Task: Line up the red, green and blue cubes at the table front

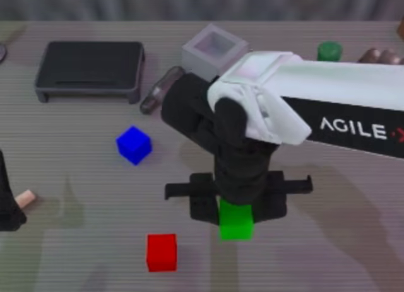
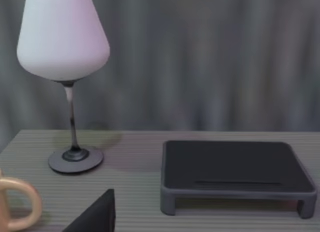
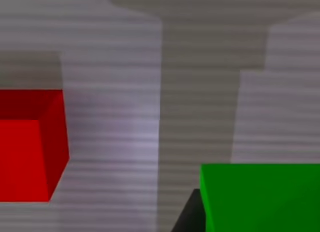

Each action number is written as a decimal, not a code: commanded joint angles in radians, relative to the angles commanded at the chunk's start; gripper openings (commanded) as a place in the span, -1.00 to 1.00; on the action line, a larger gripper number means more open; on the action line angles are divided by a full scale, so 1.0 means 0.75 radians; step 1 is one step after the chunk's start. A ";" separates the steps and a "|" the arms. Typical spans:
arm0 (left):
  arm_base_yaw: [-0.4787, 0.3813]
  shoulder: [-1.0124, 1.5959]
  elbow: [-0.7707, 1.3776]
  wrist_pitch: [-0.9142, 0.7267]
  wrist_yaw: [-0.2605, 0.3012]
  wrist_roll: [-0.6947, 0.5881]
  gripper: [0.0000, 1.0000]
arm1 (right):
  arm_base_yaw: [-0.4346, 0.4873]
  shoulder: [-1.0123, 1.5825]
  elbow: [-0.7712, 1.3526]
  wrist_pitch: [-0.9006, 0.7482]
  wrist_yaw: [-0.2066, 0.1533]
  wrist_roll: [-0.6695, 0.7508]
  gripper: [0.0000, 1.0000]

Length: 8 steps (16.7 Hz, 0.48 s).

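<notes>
While the right gripper stood over the lower middle of the top view, the green cube sat directly under it, its upper part hidden by the black gripper body; whether the fingers pinched the cube or stood spread beside it could not be told. In the right wrist view the green cube filled the lower right corner, with the red cube apart from it at the left edge and bare striped table between them. Seen from above, the red cube lay on the table to the lower left of the green one, near the bottom edge. The blue cube rested well apart from both, left of centre. The white right arm came in from the right edge. Along the upper part of the frame stood a dark tray at the upper left, a lilac box near the upper middle, and a small green cylinder at the upper right. The left arm was parked at the left edge; its fingers could not be made out. Its wrist view showed the tray, a wine glass and a beige cup handle.
</notes>
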 joint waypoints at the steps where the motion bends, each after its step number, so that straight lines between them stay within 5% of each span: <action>1: 0.000 0.000 0.000 0.000 0.000 0.000 1.00 | 0.019 -0.009 -0.004 0.002 0.002 0.034 -1.00; 8: 0.000 0.000 0.000 0.000 0.000 0.000 1.00 | 0.026 -0.009 -0.006 0.009 0.001 0.058 -1.00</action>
